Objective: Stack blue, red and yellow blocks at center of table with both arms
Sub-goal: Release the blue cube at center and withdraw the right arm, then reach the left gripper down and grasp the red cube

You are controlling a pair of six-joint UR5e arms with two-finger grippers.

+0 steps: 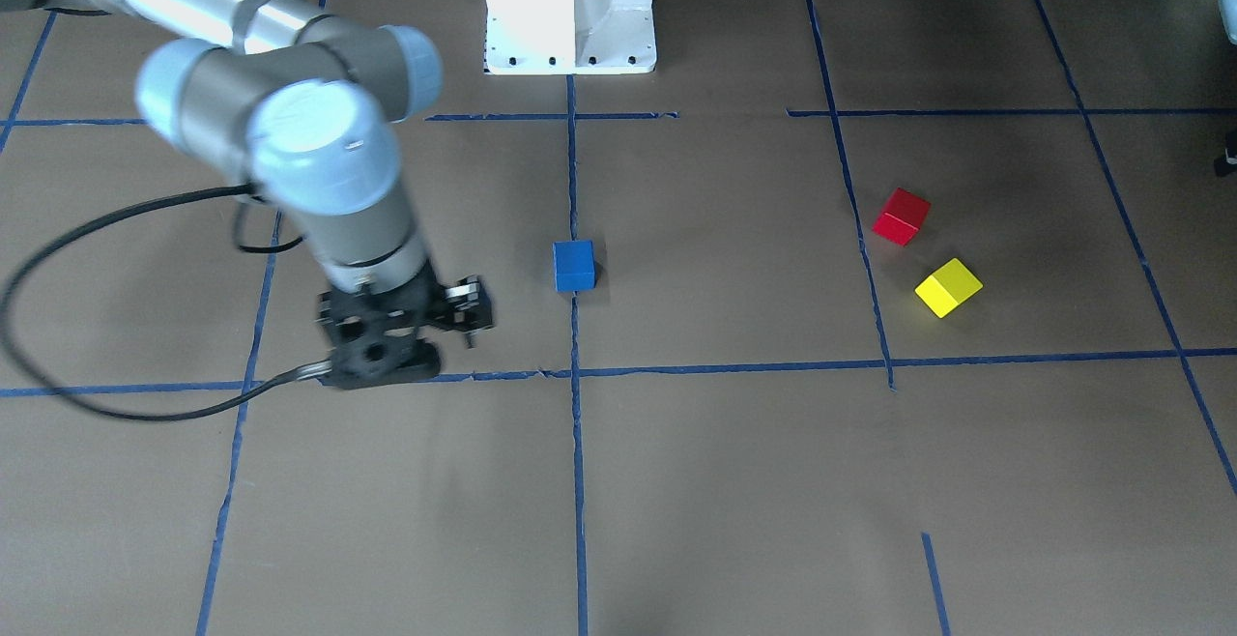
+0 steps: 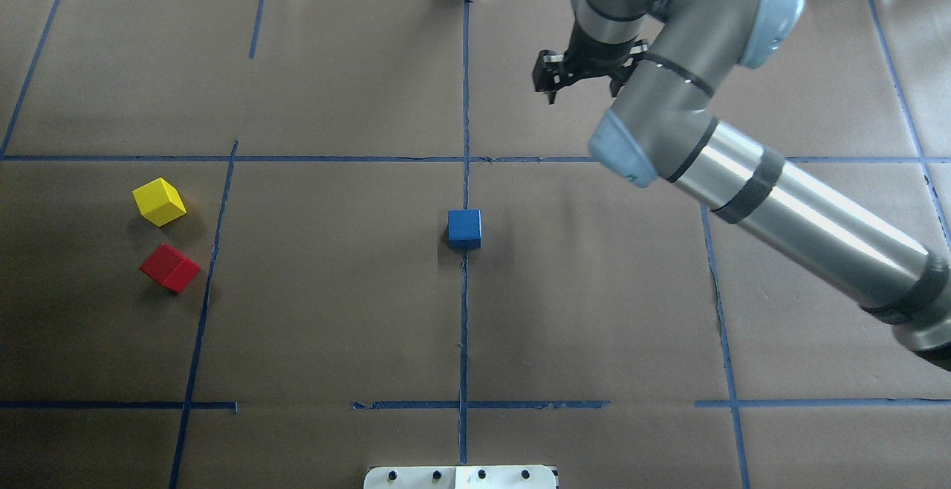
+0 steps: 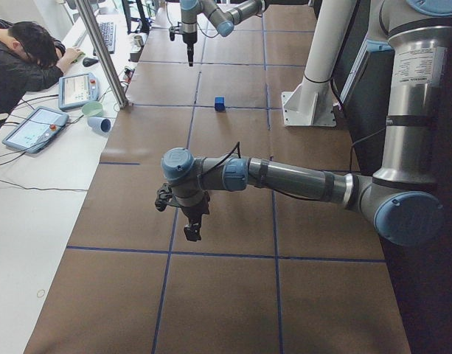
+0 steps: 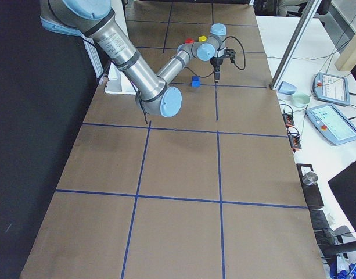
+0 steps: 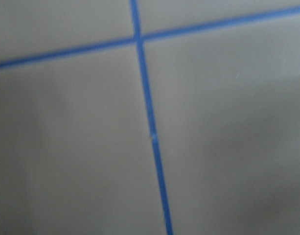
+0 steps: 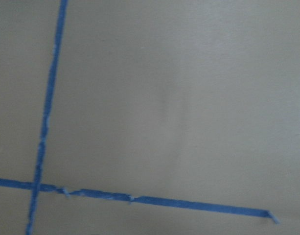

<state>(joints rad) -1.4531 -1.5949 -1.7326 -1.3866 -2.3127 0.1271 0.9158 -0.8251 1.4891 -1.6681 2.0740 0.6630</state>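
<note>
The blue block (image 2: pixel 464 227) stands alone on the centre tape line; it also shows in the front view (image 1: pixel 574 265). The yellow block (image 2: pixel 159 201) and the red block (image 2: pixel 170 267) lie close together on my left side, the yellow farther from me. My right gripper (image 2: pixel 583 91) hangs over the far right part of the table, well apart from the blue block, its two fingers spread and empty. My left gripper (image 3: pixel 191 230) shows only in the left side view, high over bare paper. It is open. Both wrist views show only paper and tape.
Blue tape lines divide the brown paper into squares. The white robot base (image 1: pixel 570 17) stands at my table edge. A side bench with tablets and a cup (image 3: pixel 99 124), a metal post (image 3: pixel 104 51) and a seated operator (image 3: pixel 26 51) lie past the far edge.
</note>
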